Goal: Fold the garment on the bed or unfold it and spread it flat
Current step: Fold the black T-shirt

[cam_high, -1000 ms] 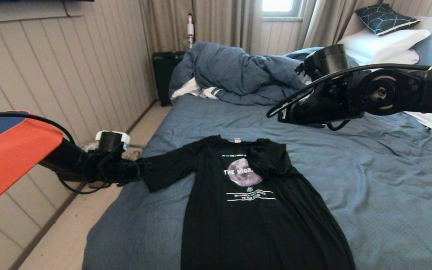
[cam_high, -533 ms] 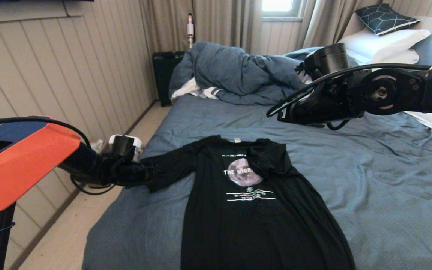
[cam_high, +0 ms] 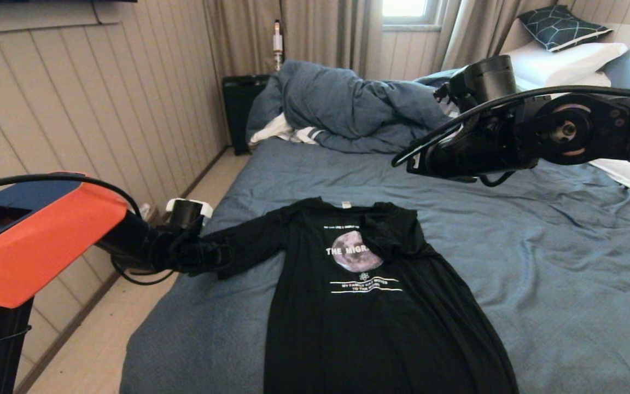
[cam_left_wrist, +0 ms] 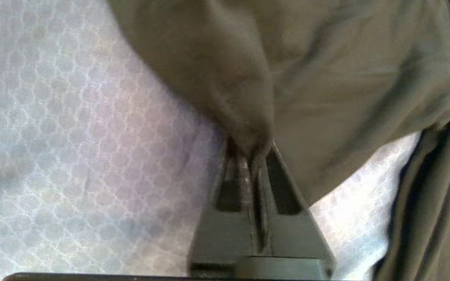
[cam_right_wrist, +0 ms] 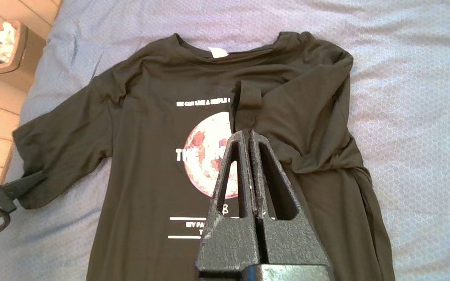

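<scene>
The garment (cam_high: pixel 359 328), a black T-shirt with a moon print, lies face up on the bed (cam_high: pixel 539 273), collar toward the pillows. Its right sleeve (cam_right_wrist: pixel 299 109) is folded over the chest and covers part of the print. The left sleeve (cam_high: pixel 249 246) stretches toward the bed's left edge. My left gripper (cam_high: pixel 222 256) is at that sleeve's end and shut on its hem; in the left wrist view the black cloth (cam_left_wrist: pixel 346 78) is pinched at the gripper's (cam_left_wrist: pixel 252 150) tips. My right gripper (cam_right_wrist: pixel 247 134) hovers above the chest, shut and empty.
A bunched blue-grey duvet (cam_high: pixel 348 104) lies at the far end of the bed, with white pillows (cam_high: pixel 561 60) at the back right. A black case (cam_high: pixel 238 104) stands by the panelled wall. A strip of floor (cam_high: pixel 101 339) runs along the bed's left side.
My left gripper moved right along the bed's edge to the sleeve's end and closed on its hem. The right arm barely shifted.
</scene>
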